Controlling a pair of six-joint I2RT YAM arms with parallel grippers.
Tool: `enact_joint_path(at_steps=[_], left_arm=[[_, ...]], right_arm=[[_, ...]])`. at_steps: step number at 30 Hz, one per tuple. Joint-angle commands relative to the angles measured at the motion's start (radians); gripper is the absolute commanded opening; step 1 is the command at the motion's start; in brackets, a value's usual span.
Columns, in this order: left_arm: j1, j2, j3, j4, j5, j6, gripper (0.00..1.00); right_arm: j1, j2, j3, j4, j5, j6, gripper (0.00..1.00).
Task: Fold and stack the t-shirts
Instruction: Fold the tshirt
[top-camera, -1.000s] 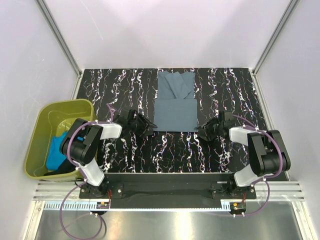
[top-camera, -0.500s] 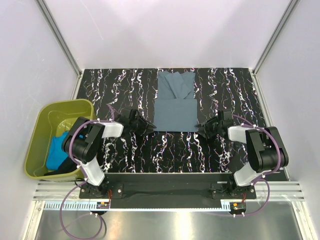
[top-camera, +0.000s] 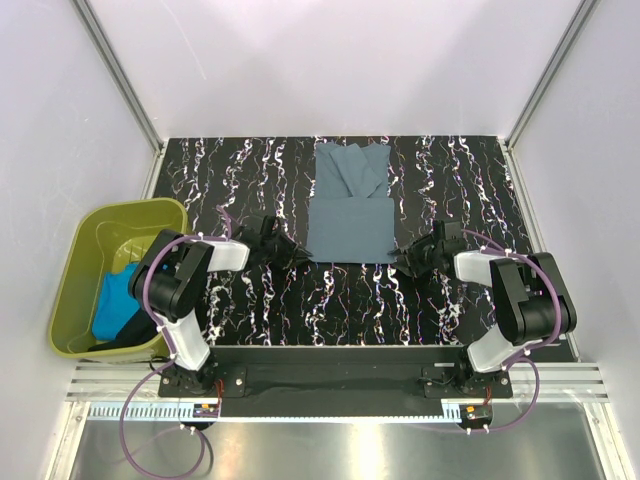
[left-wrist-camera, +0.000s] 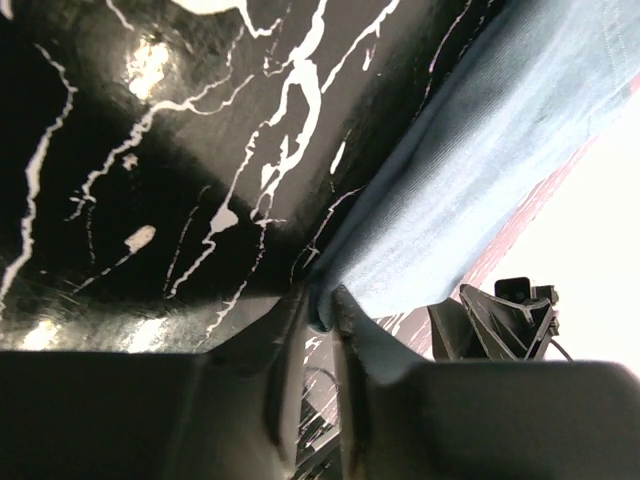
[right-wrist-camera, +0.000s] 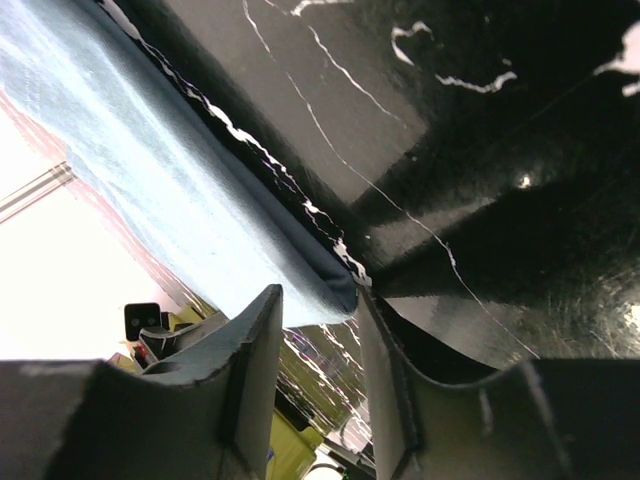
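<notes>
The slate grey-blue t-shirt (top-camera: 349, 205) lies partly folded on the black marbled table (top-camera: 250, 180), its near edge towards the arms. My left gripper (top-camera: 298, 256) is at its near left corner; in the left wrist view the gripper (left-wrist-camera: 322, 300) is closing on that corner of the shirt (left-wrist-camera: 500, 170). My right gripper (top-camera: 399, 262) is at the near right corner; in the right wrist view its jaws (right-wrist-camera: 318, 300) stand apart around the corner of the shirt (right-wrist-camera: 150, 170), which rests against one finger. The turquoise t-shirt (top-camera: 112, 300) and the black t-shirt (top-camera: 125, 338) lie in the tub.
The olive-green plastic tub (top-camera: 85, 225) stands off the table's left edge, beside the left arm. White walls with metal frame posts close in the back and both sides of the table.
Both grippers have edged slightly towards the shirt's near corners. The shirt itself has not moved.
</notes>
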Motion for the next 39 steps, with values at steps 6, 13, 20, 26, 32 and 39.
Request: enact_joint_path(at_steps=[6, 13, 20, 26, 32, 39], left_arm=[[0.009, 0.026, -0.011, -0.016, -0.039, 0.031, 0.04], [0.008, 0.029, -0.020, 0.030, -0.011, 0.027, 0.00], [-0.048, -0.117, -0.075, -0.009, -0.049, 0.036, 0.00], [-0.093, -0.289, -0.158, -0.056, -0.071, 0.027, 0.00], [-0.185, -0.471, -0.235, -0.114, -0.100, -0.019, 0.00], [-0.340, -0.788, -0.319, -0.243, -0.221, -0.120, 0.00]], right_arm=[[0.019, 0.026, 0.003, -0.047, 0.062, 0.017, 0.41], [0.019, 0.077, 0.015, -0.050, 0.084, -0.032, 0.00], [0.019, -0.087, 0.006, -0.321, 0.093, -0.140, 0.00], [0.018, -0.314, -0.046, -0.493, 0.084, -0.187, 0.00], [0.032, -0.590, -0.074, -0.693, 0.078, -0.184, 0.00], [0.061, -0.895, -0.102, -0.976, 0.064, -0.154, 0.00]])
